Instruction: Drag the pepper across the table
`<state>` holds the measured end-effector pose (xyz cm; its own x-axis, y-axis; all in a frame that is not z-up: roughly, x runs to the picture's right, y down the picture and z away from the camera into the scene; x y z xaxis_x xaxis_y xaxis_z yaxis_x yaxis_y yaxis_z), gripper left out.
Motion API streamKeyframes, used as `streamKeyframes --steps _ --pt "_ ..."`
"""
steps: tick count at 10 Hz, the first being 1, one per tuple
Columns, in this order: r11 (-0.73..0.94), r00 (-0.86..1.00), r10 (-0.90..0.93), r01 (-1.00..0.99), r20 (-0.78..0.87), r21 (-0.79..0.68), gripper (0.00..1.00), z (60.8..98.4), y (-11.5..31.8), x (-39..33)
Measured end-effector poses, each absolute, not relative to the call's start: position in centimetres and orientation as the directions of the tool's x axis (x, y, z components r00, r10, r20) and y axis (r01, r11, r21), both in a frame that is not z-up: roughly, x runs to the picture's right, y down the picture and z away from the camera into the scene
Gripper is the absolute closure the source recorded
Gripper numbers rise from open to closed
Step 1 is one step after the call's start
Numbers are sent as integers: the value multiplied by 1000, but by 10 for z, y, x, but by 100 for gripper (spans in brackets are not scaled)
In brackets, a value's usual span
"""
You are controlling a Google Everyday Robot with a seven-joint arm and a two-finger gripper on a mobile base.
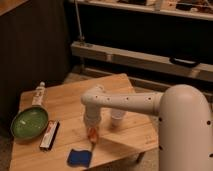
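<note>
At the table's near side: the pepper (93,135) lies on the table (67,102), close to the front edge, between the blue sponge (79,157) and the white cup (117,119).
Gripper: you have the gripper (92,128) pointing straight down, right over the pepper and seemingly touching it.
Tool state: it is nearly shut, but you cannot tell from this view whether it is clamped on the pepper; the wrist hides that.
Done so far: by my reading the approach is complete, with contact made or very nearly made.
Left to do: the drag itself. Nothing shows how much of the slide, if any, is covered, so count the whole crossing as open.
Likely path: bare planks run from the pepper toward the far edge, which looks like your easiest line.
Watch for: the sponge is just beside the pepper on the near side and the cup is near on the other. The green bowl (29,123) and the dark bar (49,135) sit well apart toward the table's other end.
</note>
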<state>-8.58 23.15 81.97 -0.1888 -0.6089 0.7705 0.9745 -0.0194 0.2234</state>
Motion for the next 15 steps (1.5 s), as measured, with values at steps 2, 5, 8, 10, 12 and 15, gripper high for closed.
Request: streamKeyframes --steps 2,5,8,10,12,15 --pt "-37 -206 -615 972 761 233 90 826 223 -91" --pt "-51 -229 -617 966 752 252 90 839 212 -102" --pt "-55 -232 -616 966 753 253 90 837 212 -102" --pt "-52 -235 -615 964 752 259 90 840 210 -103" --pt "-64 -257 -620 958 741 278 90 847 202 -113" --pt "-60 -252 -618 960 745 275 90 847 201 -111"
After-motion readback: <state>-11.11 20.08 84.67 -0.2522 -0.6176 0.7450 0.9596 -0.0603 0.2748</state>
